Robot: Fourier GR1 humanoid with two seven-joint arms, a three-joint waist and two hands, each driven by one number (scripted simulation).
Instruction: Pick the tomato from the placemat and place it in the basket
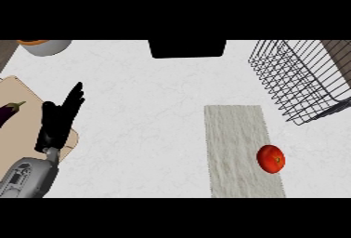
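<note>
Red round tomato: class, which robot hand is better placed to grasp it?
Probably right: the red round tomato and black wire basket lie on the right, while the left robot hand rests far left. The right robot hand is unseen.

White counter (151, 97) (marbled): placemat (234, 139), basket (295, 79), board (19, 137), bowl (47, 47).

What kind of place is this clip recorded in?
Likely a kitchen counter: pale marbled worktop with a tomato on a placemat, an eggplant on a cutting board, and a wire basket.
</note>
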